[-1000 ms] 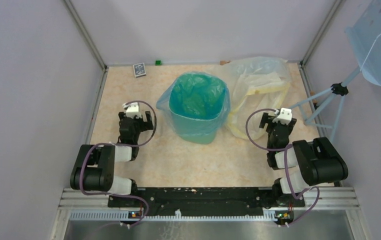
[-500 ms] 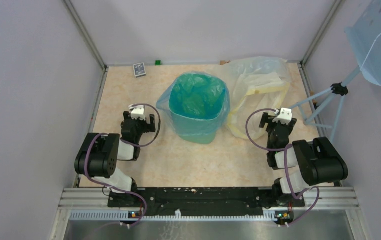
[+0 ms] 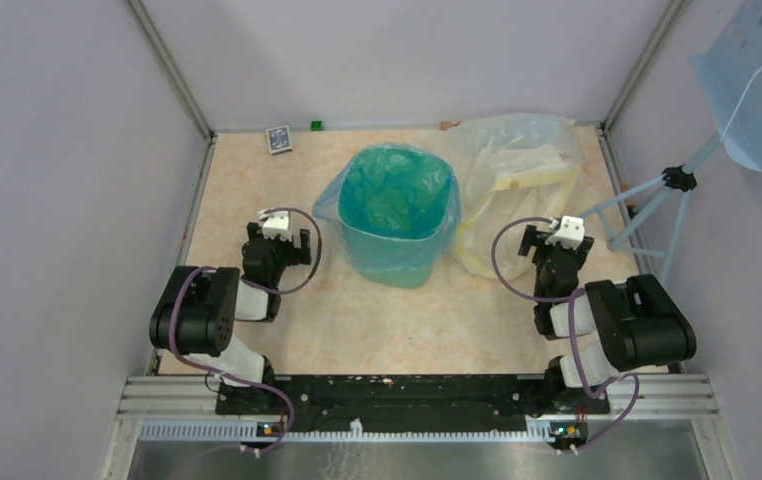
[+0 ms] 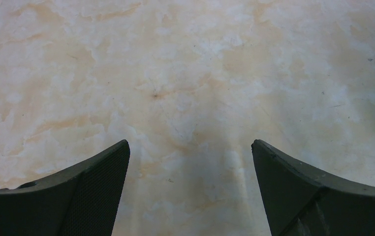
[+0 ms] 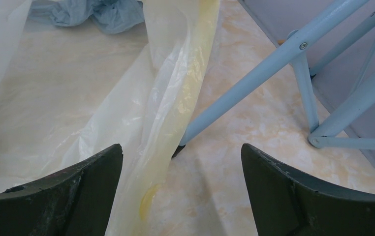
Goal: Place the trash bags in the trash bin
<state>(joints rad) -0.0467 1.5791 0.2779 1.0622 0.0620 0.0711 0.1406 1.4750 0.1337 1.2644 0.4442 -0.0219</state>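
The mint-green trash bin (image 3: 389,252) stands upright at the table's middle. The blue trash bag (image 3: 393,192) lines it, and the bag's edge is folded out over the rim and hangs down the outside. My left gripper (image 3: 279,245) hovers left of the bin and apart from it. In the left wrist view the left gripper (image 4: 190,147) is open over bare table. My right gripper (image 3: 554,245) sits right of the bin. In the right wrist view the right gripper (image 5: 181,147) is open, with the edge of the clear bag running by its left finger (image 5: 77,187).
A large clear, yellow-banded plastic bag (image 3: 517,170) lies at the back right, spreading toward my right gripper. A light-blue tripod stand (image 3: 657,195) has its legs (image 5: 254,78) on the table's right edge. A card deck (image 3: 278,139) and a green cube (image 3: 316,125) sit by the back wall.
My left arm is in about the same pose, and its gripper has only dropped a little and turned slightly. The right arm, the bin and the bags have not moved.
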